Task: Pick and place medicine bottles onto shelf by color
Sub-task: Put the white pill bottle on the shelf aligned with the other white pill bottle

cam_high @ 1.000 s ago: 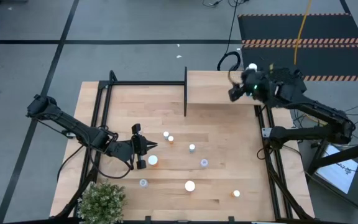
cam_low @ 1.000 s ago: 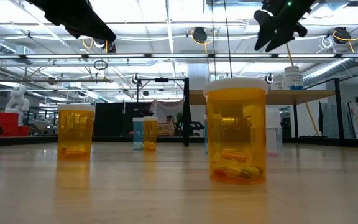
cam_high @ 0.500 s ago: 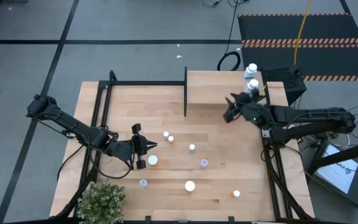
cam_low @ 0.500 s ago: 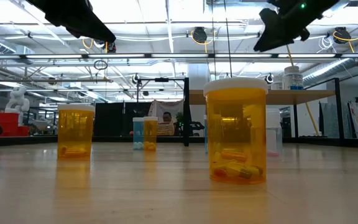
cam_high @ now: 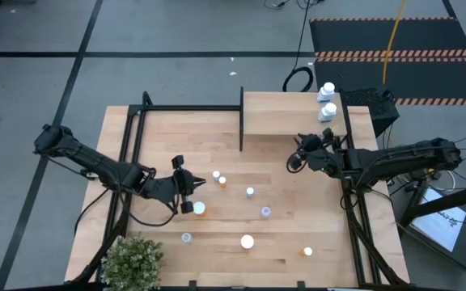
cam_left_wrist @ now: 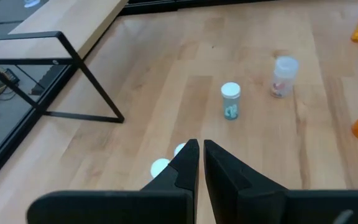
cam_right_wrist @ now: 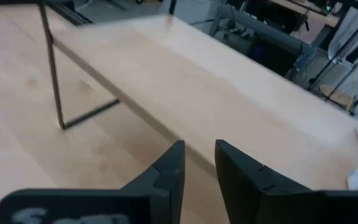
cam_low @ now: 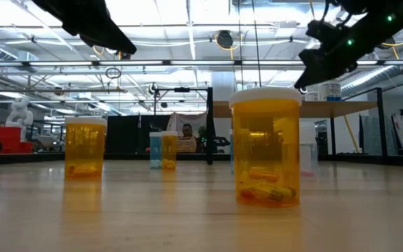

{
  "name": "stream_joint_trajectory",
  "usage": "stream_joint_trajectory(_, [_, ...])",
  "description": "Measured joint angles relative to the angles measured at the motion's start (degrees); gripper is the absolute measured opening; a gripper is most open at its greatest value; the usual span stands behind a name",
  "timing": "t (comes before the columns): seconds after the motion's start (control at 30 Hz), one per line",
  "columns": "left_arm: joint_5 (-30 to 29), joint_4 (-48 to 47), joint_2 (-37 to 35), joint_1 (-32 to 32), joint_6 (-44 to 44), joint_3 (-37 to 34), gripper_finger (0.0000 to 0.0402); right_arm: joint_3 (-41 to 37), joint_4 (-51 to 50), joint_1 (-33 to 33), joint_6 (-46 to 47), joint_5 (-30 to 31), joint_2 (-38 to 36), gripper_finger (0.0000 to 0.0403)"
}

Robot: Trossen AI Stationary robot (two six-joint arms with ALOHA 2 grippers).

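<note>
Grey lab floor with black tape lines surrounds the light-wood worktop [cam_high: 290, 234]; a small plant [cam_high: 133, 260] sits at its near-left corner. Shelf [cam_high: 285, 113] stands at the far right of the worktop, with a thin black upright at its left edge. Two medicine bottles [cam_high: 328, 102] with white caps stand on its far-right end, close together.

Other bottles are scattered mid-worktop: an orange one [cam_high: 199, 208] just beside the left gripper, a pair [cam_high: 219, 178] near centre, a pale one [cam_high: 250, 192], another pale one [cam_high: 265, 212], a large white-capped one [cam_high: 247, 241], and an orange one [cam_high: 307, 252] near the front right.

Left gripper [cam_high: 191, 187] is well above the worktop left of centre, fingers together, nothing held. Right gripper [cam_high: 292, 164] hovers just in front of the shelf, fingers slightly apart with a narrow gap, empty.
</note>
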Motion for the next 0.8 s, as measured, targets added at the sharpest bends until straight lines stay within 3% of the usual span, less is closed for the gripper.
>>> stream_joint_trajectory(0.17, [0.0, 0.0, 0.0, 0.8, 0.0, 0.0, 0.0026, -1.3, 0.2, -0.3, 2.9, 4.0, 0.0, 0.0061])
stream_joint_trajectory(0.4, [0.0, 0.4, 0.0, 0.8, 0.6, -0.4, 0.0026, -1.3, 3.7, -2.3, 2.8, 4.0, -0.3, 0.0037])
stream_joint_trajectory(0.53, [0.0, 1.8, 0.0, 0.8, 0.6, -1.8, 0.0026, -1.3, 10.5, -5.3, -0.5, 0.7, -0.5, 0.0025])
stream_joint_trajectory(0.67, [0.0, 2.9, 0.0, 0.8, 1.1, -2.3, 0.0026, -1.3, 11.3, -8.9, 2.1, -3.2, -0.5, 0.0015])
stream_joint_trajectory(0.8, [0.0, 3.1, 0.0, 0.8, 1.3, -2.3, 0.0026, -1.3, 13.8, -11.7, 3.9, -3.5, -0.5, 0.0005])
